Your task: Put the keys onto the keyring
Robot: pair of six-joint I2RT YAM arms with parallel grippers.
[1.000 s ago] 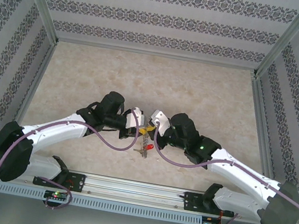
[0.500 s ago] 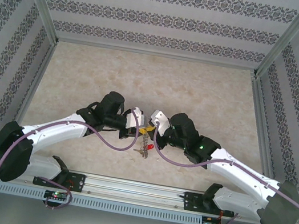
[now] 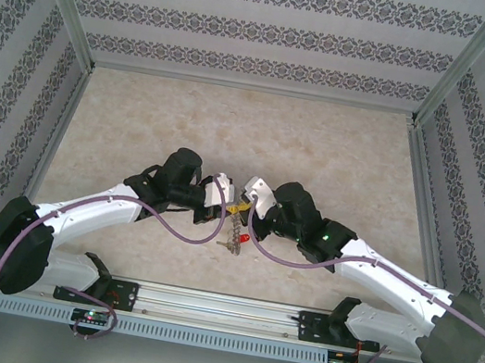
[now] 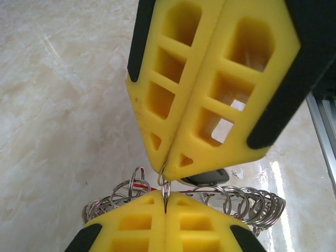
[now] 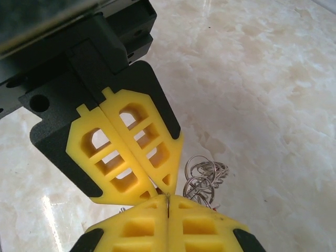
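Observation:
My two grippers meet tip to tip above the near middle of the table. The left gripper [image 3: 226,209] [image 4: 166,195] is shut on a thin wire loop of the keyring [image 4: 252,203]. Facing it, the right gripper [image 3: 241,208] [image 5: 167,198] is shut on a loop at the same spot. The keyring [image 3: 231,246] [image 5: 203,177] hangs just below the fingertips, clear of the table. A red-headed key [image 3: 240,238] dangles at the ring. Behind the right gripper's fingers [image 4: 210,94], a black key head [image 4: 210,177] shows.
The marble-patterned tabletop [image 3: 232,133] lies bare around the arms. Patterned walls with metal posts [image 3: 61,9] enclose it on three sides. A rail [image 3: 219,314] with the arm bases runs along the near edge.
The right forearm has edged slightly left. Both grippers stay tip to tip, with the keyring hanging beneath them in the same place.

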